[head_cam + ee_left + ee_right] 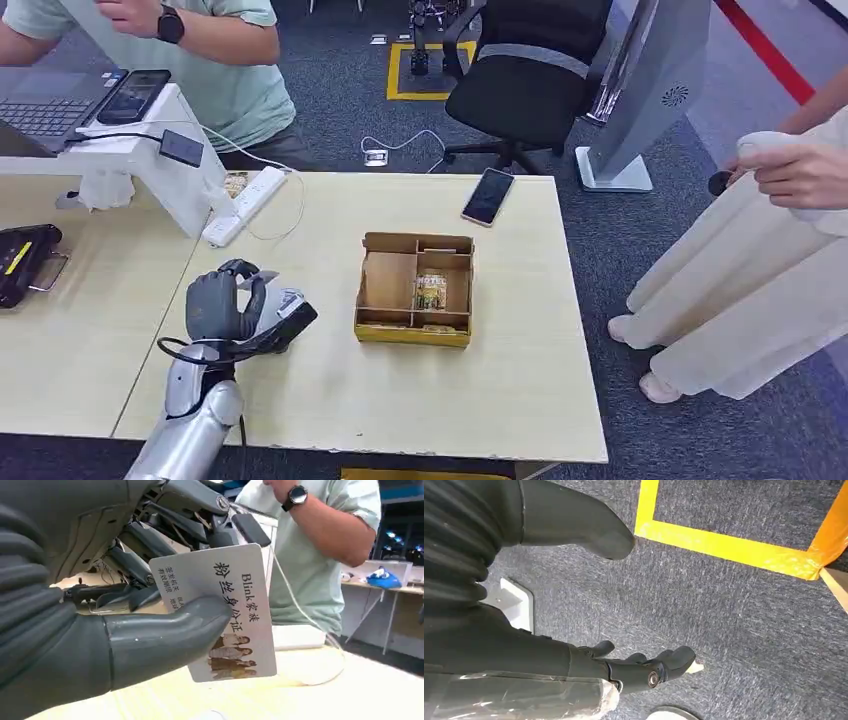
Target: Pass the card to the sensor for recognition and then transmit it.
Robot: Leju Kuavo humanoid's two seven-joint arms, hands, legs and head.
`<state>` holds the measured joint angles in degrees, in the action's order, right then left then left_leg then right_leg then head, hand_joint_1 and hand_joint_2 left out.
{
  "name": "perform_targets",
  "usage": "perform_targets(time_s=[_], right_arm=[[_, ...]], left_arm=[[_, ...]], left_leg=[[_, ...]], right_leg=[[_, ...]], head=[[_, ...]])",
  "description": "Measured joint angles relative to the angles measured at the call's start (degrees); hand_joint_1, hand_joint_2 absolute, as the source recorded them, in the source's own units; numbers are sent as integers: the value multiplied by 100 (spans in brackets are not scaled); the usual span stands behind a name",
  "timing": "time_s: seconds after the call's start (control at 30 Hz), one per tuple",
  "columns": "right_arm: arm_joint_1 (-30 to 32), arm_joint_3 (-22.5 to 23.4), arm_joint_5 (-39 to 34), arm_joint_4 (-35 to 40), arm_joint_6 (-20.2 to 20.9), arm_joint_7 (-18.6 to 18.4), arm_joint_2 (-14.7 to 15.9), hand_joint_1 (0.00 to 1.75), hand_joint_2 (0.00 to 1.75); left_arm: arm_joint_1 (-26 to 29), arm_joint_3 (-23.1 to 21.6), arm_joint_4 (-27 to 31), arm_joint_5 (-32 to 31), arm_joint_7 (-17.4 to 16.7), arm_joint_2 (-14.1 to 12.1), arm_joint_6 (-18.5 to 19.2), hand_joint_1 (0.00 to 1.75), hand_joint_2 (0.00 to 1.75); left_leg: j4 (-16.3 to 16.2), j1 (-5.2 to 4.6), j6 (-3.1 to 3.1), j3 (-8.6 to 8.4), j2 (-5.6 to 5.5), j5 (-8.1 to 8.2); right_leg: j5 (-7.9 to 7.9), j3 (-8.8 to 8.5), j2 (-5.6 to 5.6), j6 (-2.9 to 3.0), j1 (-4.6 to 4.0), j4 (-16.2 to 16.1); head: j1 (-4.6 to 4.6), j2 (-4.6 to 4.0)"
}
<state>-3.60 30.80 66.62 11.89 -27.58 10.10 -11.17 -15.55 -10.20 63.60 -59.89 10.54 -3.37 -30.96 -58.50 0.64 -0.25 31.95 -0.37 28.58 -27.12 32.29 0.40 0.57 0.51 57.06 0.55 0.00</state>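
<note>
Nearest on the table, at its left: my left hand, thumb pressing a white card against the fingers; the card is held above the tabletop. My right hand hangs over grey carpet, fingers apart, holding nothing. Centre: 1 cardboard box, divided into compartments. Far left: white sensor stand. Far edge: 1 phone.
</note>
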Motion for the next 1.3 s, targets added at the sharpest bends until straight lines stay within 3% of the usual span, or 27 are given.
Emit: perform_targets(time_s=[0.13, 0.43, 0.7, 1.03, 1.3], right_arm=[[1, 0, -2, 0, 2, 2, 0, 0, 175], [3, 0, 0, 0, -2, -2, 0, 0, 175], [5, 0, 2, 0, -2, -33, 0, 0, 175], [36, 0, 15, 0, -33, -26, 0, 0, 175], [45, 0, 17, 0, -35, -26, 0, 0, 175]], left_arm=[[-8, -79, -29, 167, -138, -114, 470, 175, 175], [-23, -173, -31, 451, -199, -243, 900, 175, 175], [-53, -175, -20, 975, -199, -293, 1599, 175, 175], [118, -175, 603, 2084, -103, -527, 2592, 175, 175], [169, -177, 833, 1848, -330, -741, 2725, 175, 175]], left_leg=[[0, 0, 0, 0, 0, 0], [0, 2, 0, -1, 0, 0], [0, 1, 0, -1, 0, 0], [0, 2, 0, 0, 0, 0], [0, 2, 0, -1, 0, -1]], right_leg=[[0, 0, -1, 0, 0, -1], [0, 0, -1, 0, 0, 0], [0, -1, -1, 0, 0, 0], [0, -1, 0, 1, 0, 0], [0, -1, -1, 1, 0, 0]], head=[[0, 0], [0, 0], [0, 0], [0, 0], [0, 0]])
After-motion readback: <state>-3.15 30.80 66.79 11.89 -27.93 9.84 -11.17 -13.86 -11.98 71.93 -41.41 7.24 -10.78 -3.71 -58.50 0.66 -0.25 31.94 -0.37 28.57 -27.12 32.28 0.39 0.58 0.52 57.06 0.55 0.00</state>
